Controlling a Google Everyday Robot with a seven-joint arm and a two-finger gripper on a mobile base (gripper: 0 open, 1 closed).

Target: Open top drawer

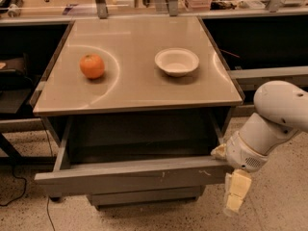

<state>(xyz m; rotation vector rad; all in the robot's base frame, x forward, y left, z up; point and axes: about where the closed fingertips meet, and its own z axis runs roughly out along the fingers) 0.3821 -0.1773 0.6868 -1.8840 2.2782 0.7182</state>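
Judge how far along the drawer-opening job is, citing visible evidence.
Done: the top drawer stands pulled well out, its grey interior exposed below the table. In hand: the hand sits at the drawer front's right end. Left: probably only drawing the arm away.

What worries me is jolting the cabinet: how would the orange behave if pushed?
The orange looks round and sits loose on the smooth tabletop, so it would probably roll rather than slide. No rim is visible at the edges, so it could roll off. The gripper hangs by the right end of the open top drawer, below the tabletop.
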